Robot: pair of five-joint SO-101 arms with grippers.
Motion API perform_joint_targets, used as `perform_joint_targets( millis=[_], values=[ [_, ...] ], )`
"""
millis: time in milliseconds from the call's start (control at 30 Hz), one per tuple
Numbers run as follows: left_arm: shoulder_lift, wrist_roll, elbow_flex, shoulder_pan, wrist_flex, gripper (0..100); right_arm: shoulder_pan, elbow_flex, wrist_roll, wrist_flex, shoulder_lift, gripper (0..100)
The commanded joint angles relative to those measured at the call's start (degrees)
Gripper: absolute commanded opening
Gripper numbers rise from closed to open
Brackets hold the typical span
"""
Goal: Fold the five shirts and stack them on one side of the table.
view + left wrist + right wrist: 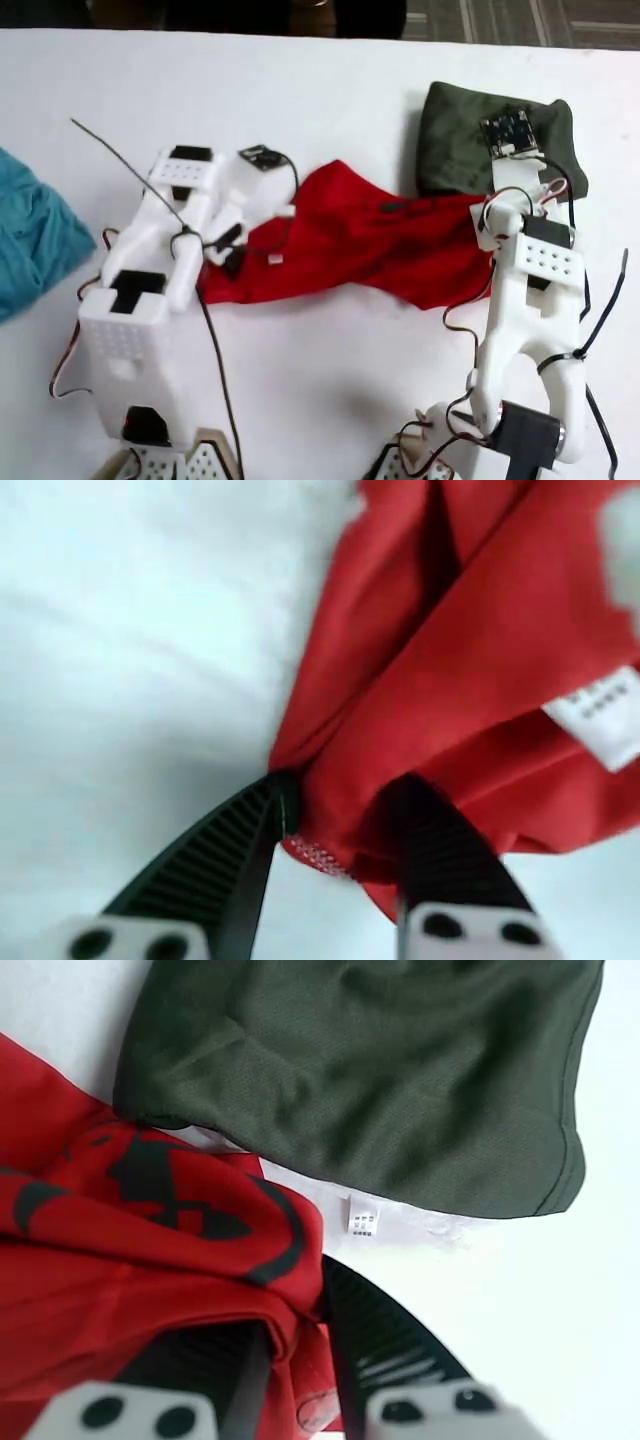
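At worktop (330, 380) centre: left tool (345, 792) pinching red shirt (350, 240) hem, right tool (295, 1330) pinching opposite edge. Shirt bunched between arms. Green shirt (450, 130) just beside. Risk: shallow grip slips under pull; dragged cloth ruffles green shirt.

Red shirt (370, 240) with black print, dark green shirt (450, 130), teal shirt (30, 235), white table (320, 380), black fingers (215, 860)

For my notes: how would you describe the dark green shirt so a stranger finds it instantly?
Start at the white table, on its far side, right of centre. There, just beyond the stretched-out red shirt, lies the dark green shirt. It alone is a compact folded block, unlike the crumpled teal shirt at the left edge.
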Motion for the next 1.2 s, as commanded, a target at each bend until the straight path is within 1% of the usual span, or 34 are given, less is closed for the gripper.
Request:
perform_joint_targets(
  millis=[0, 33, 200, 300, 400, 600, 867, 1067, 1133, 1167],
  values=[
    [-2.4, -0.4, -0.5, 0.8, 3.2, 5, -0.7, -2.5, -0.4, 0.1, 0.1, 1.8],
    [-3.8, -0.3, -0.5, 1.1, 4.2, 2, -0.7, -2.5, -0.4, 0.1, 0.1, 1.8],
    [-14.7, -0.2, -0.4, 2.7, 8.4, 4, -0.7, -2.5, -0.4, 0.0, 0.1, 1.8],
    [-19.1, -0.5, 0.0, 4.0, 10.1, 4, -0.7, -2.5, -0.4, 0.0, 0.1, 1.8],
    [-19.2, -0.5, 0.1, 4.2, 10.6, 5, -0.7, -2.5, -0.4, 0.0, 0.1, 1.8],
    [-15.9, -0.7, 2.0, 4.1, 9.1, 14, -0.7, -2.5, -0.4, 0.0, 0.1, 1.8],
    [-8.2, -0.7, 1.4, 4.1, 6.3, 14, -0.7, -2.5, -0.4, 0.2, 0.1, 1.8],
    [-7.6, -0.4, 1.3, 4.0, 5.5, 14, -0.7, -2.5, -0.4, 0.2, 0.1, 1.8],
    [-7.6, -0.2, 0.7, 3.9, 5.9, 11, -0.7, -2.5, -0.4, 0.2, 0.1, 1.8],
    [-7.6, -0.2, 0.0, 3.8, 6.7, 8, -0.7, -2.5, -0.4, 0.2, 0.1, 1.8]
  ],
)
